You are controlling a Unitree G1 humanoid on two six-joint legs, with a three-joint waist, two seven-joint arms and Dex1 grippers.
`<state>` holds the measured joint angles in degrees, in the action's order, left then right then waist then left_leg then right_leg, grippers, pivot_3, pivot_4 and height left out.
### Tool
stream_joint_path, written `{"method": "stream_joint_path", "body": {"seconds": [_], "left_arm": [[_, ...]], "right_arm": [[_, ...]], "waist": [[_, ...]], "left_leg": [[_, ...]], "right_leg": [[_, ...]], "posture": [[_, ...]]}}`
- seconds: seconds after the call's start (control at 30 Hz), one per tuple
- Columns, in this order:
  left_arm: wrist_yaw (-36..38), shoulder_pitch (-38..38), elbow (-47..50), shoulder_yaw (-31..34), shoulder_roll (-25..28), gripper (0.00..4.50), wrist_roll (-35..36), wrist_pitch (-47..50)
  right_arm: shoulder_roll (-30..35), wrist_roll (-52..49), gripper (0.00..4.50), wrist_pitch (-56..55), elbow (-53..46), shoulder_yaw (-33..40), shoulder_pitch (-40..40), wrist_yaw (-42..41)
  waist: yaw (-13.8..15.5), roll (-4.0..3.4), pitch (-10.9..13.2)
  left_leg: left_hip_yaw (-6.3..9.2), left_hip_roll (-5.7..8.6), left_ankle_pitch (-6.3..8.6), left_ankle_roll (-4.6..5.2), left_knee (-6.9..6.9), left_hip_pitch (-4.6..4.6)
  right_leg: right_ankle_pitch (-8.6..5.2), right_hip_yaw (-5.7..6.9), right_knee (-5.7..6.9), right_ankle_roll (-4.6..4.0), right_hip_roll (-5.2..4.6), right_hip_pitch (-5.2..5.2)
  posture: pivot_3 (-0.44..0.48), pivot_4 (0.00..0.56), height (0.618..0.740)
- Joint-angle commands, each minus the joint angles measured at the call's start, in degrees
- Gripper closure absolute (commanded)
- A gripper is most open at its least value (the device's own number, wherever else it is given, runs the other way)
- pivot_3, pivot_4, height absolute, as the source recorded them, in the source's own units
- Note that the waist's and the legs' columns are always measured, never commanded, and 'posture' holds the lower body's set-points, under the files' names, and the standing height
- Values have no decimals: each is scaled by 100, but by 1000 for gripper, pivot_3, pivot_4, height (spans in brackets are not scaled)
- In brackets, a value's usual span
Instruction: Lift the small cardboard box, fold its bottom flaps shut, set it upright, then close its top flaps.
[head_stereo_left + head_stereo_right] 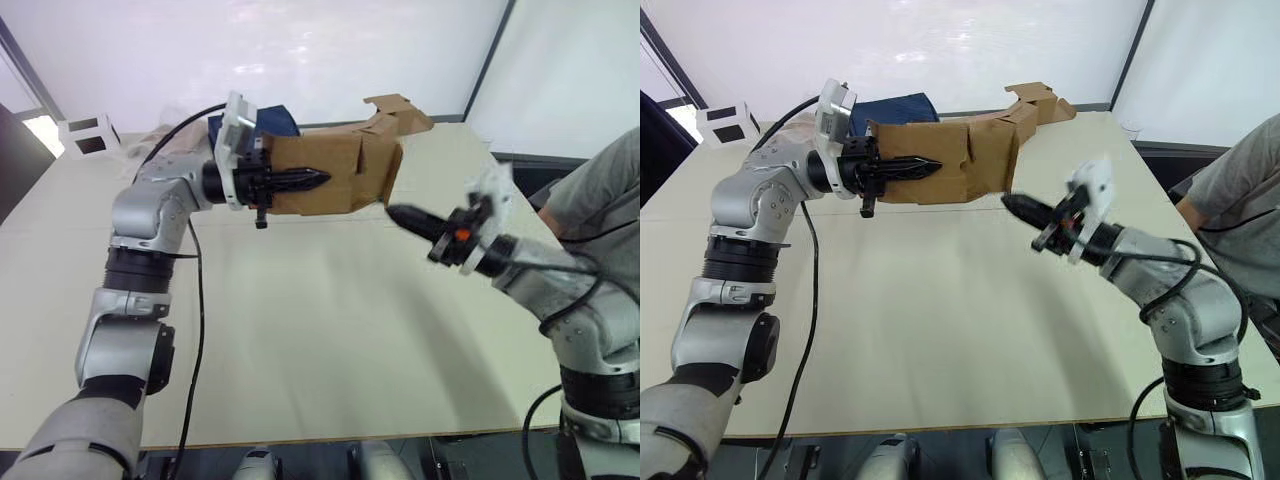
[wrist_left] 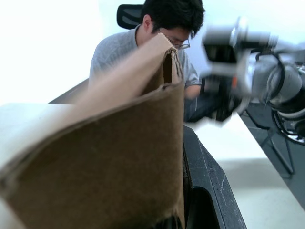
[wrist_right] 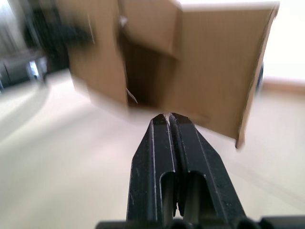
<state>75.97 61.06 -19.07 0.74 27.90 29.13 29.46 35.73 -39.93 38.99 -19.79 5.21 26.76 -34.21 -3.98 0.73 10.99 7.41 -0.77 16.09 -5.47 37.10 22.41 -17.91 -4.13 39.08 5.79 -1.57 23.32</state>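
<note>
While our left gripper point(image 1: 925, 165) clamps the one small cardboard box point(image 1: 940, 165) above the table point(image 1: 940, 330), our right gripper point(image 3: 168, 117), fingers pressed together empty, points near it.

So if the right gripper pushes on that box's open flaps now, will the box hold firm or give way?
The box would probably swing: the left gripper pinches just one wall, clear of the table. The flaps likely fold easily, being thin hinged cardboard hanging open. It looks light and empty, so the shut right gripper needs little force.
</note>
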Motion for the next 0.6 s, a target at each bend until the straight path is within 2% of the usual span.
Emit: {"method": "stream_joint_path", "body": {"seconds": [0.03, 0.27, 0.6], "left_arm": [[37, 175, 200, 55, 23, 4500, 150, 104], [51, 162, 235, 55, 34, 4500, 148, 188], [82, 2, 522, 43, 99, 4500, 261, 452]], "right_arm": [[-174, 533, 4446, -504, 232, -269, 153, -71], [-636, 714, 4446, -817, 562, -413, 400, -241], [-1114, 535, 4446, -861, 642, -196, 613, -247]], "waist": [[-5, 0, 0], [3, 0, 0], [0, 0, 0]], "left_leg": [[0, 0, 0, 0, 0, 0], [1, -1, -4, -7, -1, 0], [2, -1, -4, -7, -1, 0]], "right_leg": [[0, 0, 1, 0, 1, 0], [0, 0, -1, 0, 0, 0], [0, 1, -1, 0, -1, 0]], "posture": [[0, 150, 740], [0, 150, 740], [0, 150, 740]]}}
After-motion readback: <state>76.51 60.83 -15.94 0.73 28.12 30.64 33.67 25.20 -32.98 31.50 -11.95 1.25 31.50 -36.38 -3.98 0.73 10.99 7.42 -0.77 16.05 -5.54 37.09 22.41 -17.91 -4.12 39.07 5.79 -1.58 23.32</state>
